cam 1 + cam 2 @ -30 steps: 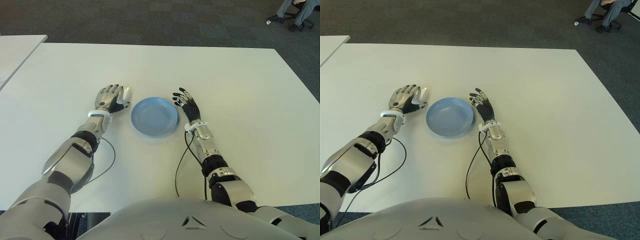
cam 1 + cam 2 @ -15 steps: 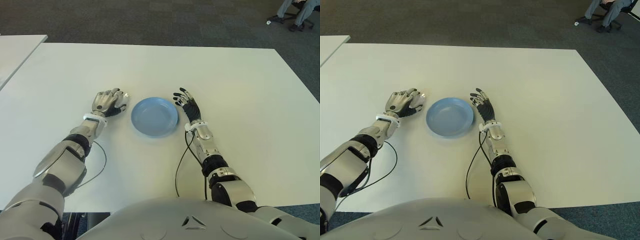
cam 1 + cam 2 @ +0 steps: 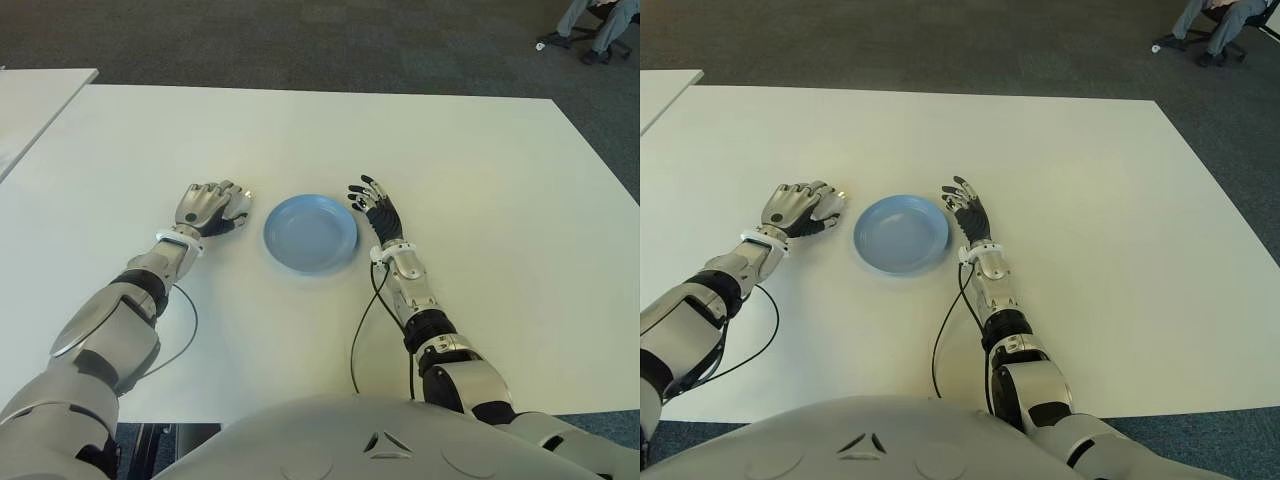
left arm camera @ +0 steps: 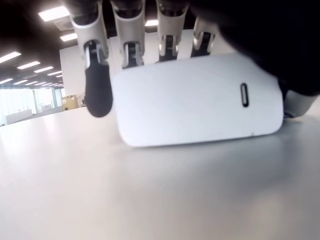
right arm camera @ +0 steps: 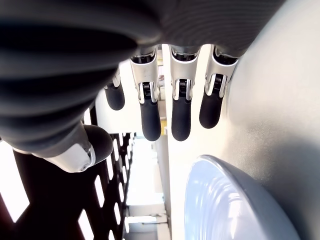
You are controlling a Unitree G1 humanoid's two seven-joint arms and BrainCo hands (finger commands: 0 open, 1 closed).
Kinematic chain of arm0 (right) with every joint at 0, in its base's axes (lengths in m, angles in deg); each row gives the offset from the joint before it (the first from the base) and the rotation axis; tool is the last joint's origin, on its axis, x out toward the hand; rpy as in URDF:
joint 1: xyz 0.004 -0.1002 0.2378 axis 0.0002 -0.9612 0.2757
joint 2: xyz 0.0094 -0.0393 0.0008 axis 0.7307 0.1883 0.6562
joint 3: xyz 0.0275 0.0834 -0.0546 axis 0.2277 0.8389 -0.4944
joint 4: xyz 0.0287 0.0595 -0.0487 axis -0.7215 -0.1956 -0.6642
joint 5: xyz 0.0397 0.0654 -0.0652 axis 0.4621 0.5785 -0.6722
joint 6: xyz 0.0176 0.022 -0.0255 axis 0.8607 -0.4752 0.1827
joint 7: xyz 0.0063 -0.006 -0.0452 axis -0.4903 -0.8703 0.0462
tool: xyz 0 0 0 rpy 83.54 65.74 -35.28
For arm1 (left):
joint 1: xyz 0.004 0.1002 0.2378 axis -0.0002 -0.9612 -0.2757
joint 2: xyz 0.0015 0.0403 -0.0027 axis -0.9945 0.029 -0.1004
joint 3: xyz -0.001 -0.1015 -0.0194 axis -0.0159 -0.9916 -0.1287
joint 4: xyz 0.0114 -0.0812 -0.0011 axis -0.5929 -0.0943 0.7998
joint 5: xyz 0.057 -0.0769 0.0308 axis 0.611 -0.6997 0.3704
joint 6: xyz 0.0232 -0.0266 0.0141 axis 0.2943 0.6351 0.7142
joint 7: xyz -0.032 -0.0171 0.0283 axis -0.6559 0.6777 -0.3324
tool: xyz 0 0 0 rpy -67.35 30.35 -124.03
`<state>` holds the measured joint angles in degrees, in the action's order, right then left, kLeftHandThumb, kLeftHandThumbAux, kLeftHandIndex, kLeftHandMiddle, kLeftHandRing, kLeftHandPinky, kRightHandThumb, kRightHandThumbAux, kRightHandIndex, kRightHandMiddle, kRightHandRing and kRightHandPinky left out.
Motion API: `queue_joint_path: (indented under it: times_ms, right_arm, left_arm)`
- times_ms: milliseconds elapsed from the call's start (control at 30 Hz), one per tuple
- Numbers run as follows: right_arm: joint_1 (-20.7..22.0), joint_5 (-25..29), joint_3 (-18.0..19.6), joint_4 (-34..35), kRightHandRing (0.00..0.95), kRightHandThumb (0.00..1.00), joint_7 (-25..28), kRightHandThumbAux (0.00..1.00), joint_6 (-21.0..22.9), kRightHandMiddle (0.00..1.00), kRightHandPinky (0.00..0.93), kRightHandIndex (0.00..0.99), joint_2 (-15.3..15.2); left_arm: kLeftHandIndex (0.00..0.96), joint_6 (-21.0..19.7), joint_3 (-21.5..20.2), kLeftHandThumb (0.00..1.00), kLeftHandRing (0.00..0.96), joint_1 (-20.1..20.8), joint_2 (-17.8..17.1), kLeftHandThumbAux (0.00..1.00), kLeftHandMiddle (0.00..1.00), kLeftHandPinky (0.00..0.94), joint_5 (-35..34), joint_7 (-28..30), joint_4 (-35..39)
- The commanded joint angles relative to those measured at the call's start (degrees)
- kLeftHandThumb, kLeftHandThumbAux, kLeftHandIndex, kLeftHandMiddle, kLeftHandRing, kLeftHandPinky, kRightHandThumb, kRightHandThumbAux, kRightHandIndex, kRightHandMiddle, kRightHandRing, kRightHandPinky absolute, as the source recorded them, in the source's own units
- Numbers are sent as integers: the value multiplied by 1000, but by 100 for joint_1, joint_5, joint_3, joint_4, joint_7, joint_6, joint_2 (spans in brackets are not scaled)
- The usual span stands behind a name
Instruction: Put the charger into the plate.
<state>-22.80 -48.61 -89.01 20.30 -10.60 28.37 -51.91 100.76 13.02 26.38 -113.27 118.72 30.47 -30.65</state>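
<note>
The white charger [image 4: 197, 100] is seen lying on the white desk [image 3: 480, 170], just left of the blue plate [image 3: 310, 233], and is covered by the left robot hand [image 3: 208, 207]. In the left wrist view its fingers [image 4: 97, 82] are curled down over the charger's top, still half open around it, while its underside is still touching the desk. The right robot hand [image 3: 376, 208] is shown just right of the plate, fingers spread and nothing held.
</note>
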Motion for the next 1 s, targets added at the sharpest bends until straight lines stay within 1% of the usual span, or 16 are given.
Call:
queue_joint_path:
  times_ms: [33,67,133,200,267,400,600,1000]
  right_arm:
    - [-123,-69,-7,-166,246,0,-36,545,149,266,219,110,-7]
    - [-119,-72,-10,-176,247,0,-43,545,147,267,220,111,-3]
    - [-116,-74,-11,-178,250,0,-53,545,155,269,225,112,2]
    - [-118,-69,-9,-174,253,0,-55,544,165,273,232,112,2]
    - [-110,-61,-3,-192,255,0,-61,543,169,274,237,112,9]
    - [-88,-64,2,-230,256,0,-97,540,163,276,231,112,25]
    - [-68,-76,2,-275,253,0,-133,541,144,275,225,116,34]
    - [-23,-82,-3,-360,250,0,-166,542,94,271,226,117,60]
  left_arm:
    - [440,-21,107,525,710,-363,59,648,723,734,143,444,-107]
    - [439,-29,98,591,726,-361,59,667,735,755,132,466,-108]
    - [439,-39,56,650,747,-362,59,683,756,781,87,543,-92]
    - [440,-25,6,689,769,-371,62,692,779,807,38,599,-70]
    - [441,23,-63,705,784,-393,62,695,794,822,-30,605,-44]
    - [442,165,-237,722,814,-458,47,697,820,831,-170,545,16]
    - [443,359,-441,729,823,-544,13,698,828,827,-310,504,73]
    - [442,1113,-792,742,841,-636,-142,698,845,831,-586,640,116]
